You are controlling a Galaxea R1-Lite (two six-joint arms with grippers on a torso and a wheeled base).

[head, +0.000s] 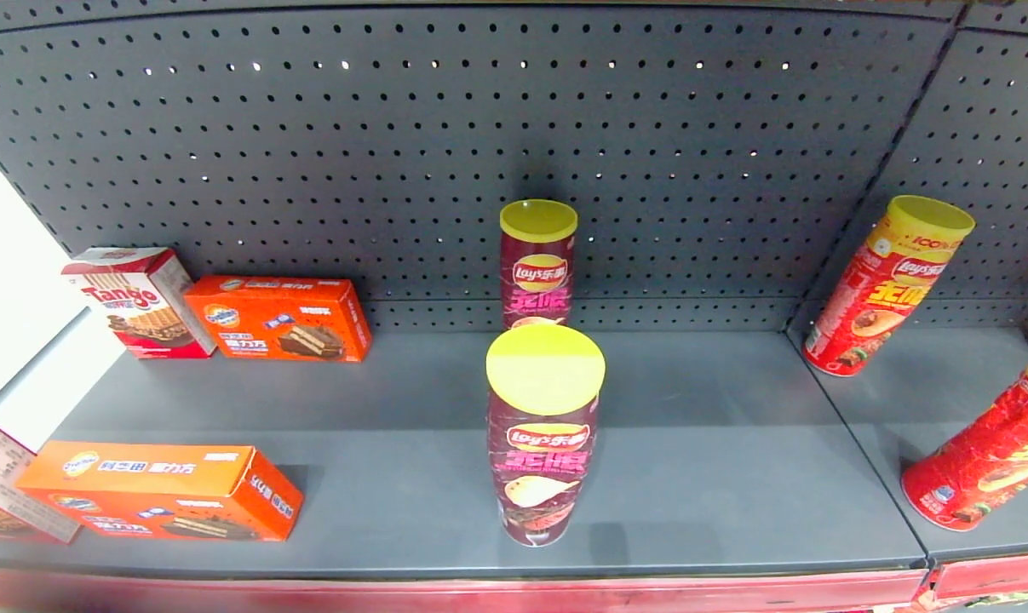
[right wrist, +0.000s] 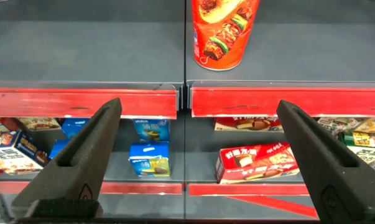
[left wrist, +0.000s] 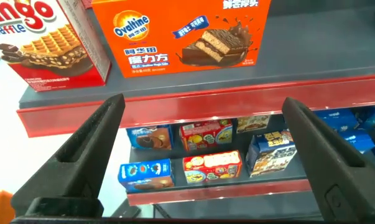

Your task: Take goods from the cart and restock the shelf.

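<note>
On the grey shelf point(head: 718, 460) a maroon chip can with a yellow lid point(head: 542, 443) stands upright near the front, and a second one point(head: 537, 264) stands behind it by the pegboard. My left gripper point(left wrist: 199, 155) is open and holds nothing. It sits in front of the shelf's red edge point(left wrist: 193, 99), below an orange chocolate-wafer box point(left wrist: 181, 34) and a waffle box point(left wrist: 47, 40). My right gripper point(right wrist: 199, 155) is also open and holds nothing, in front of the red edge point(right wrist: 280, 101) below a red chip can point(right wrist: 224, 31).
Orange boxes point(head: 160, 492) point(head: 279, 317) and a waffle box point(head: 134, 300) occupy the shelf's left. Two red chip cans point(head: 884, 285) point(head: 986, 460) stand in the right bay. Bare shelf lies either side of the maroon cans. Lower shelves hold small boxes point(left wrist: 212, 167) point(right wrist: 259, 160).
</note>
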